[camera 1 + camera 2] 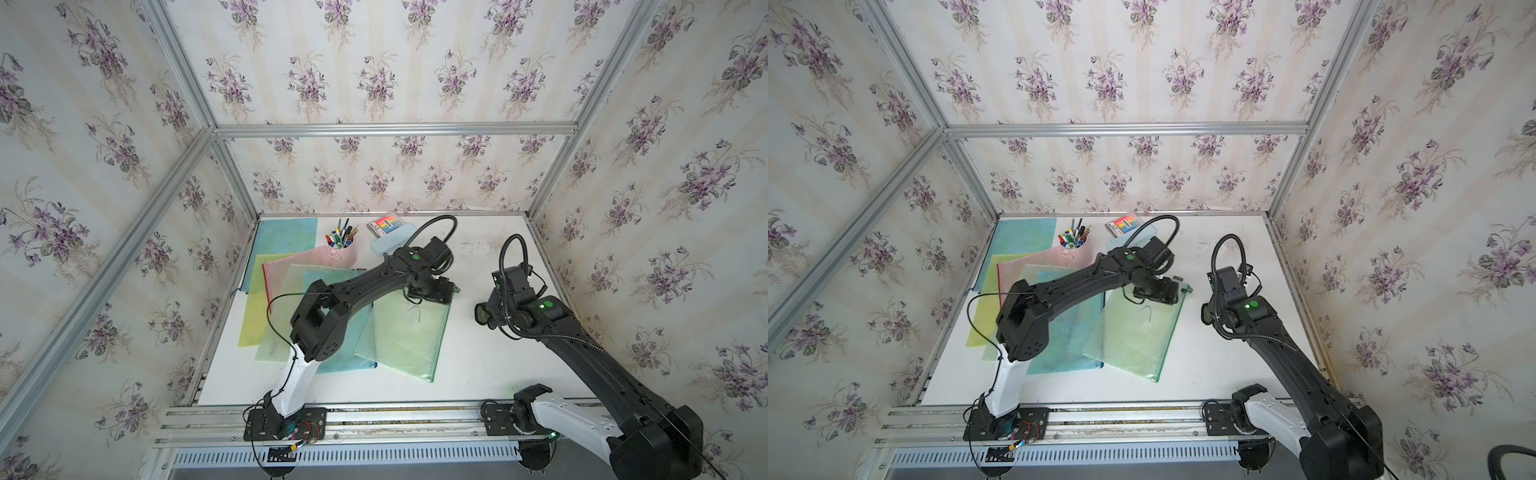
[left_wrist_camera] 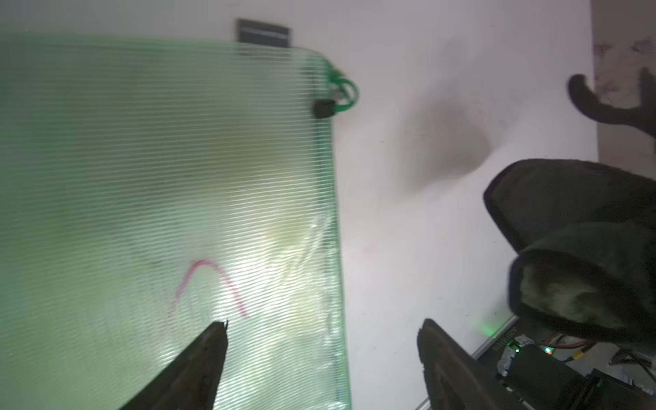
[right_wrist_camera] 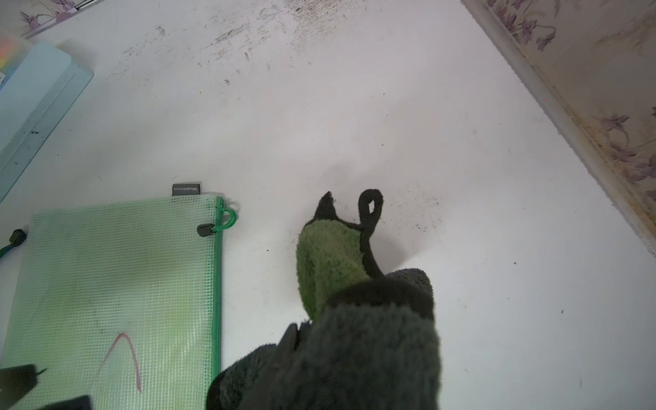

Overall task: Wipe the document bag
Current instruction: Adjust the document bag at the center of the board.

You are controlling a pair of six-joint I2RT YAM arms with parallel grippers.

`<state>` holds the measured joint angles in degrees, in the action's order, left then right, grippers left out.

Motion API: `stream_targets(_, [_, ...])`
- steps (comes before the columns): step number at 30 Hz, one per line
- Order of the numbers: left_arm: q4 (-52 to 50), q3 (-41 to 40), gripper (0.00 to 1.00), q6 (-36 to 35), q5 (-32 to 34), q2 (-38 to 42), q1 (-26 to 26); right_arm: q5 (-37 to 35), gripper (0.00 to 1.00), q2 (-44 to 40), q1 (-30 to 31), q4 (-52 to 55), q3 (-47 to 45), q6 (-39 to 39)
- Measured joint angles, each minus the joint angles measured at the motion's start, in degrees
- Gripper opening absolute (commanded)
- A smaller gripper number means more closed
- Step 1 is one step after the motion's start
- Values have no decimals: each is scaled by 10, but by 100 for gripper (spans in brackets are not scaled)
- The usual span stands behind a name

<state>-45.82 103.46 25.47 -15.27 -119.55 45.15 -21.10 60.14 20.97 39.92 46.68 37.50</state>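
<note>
Green bag (image 1: 405, 332): flat on white table (image 1: 478, 365), pink line (image 2: 209, 284) on it.
Left gripper (image 2: 323, 323): wide, over the bag.
Right gripper (image 1: 487, 313): holding dark cloth (image 3: 372, 355).

The white flat tabletop (image 1: 478, 374) carries several things. A green plastic-mesh zip bag (image 1: 405, 332) lies flat near its middle. One corner of it rests over a pile on the left side, where a yellow mesh bag (image 1: 251, 320), a pink mesh bag (image 1: 291, 259) and a teal mesh bag (image 1: 349, 365) overlap. A blue mesh bag (image 1: 286, 232) lies in the far left corner. A pale blue flat case (image 1: 388, 243) lies near the far edge. Dark smudges (image 3: 248, 46) mark the far part.
</note>
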Motion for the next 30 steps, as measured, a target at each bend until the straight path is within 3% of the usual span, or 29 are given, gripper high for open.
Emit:
stream_targets(5, [17, -112, 86, -32, 1, 68, -74, 23, 35, 68, 72, -23, 12, 15])
stream_targets(12, [29, -184, 86, -80, 16, 70, -127, 29, 39, 213, 163, -89, 73, 31])
stream_targets(21, [71, -219, 88, -96, 16, 47, -143, 28, 42, 352, 171, -148, 91, 12])
stream_targets(30, [99, -186, 88, -114, 8, 9, -150, 27, 41, 400, 162, -161, 113, -46])
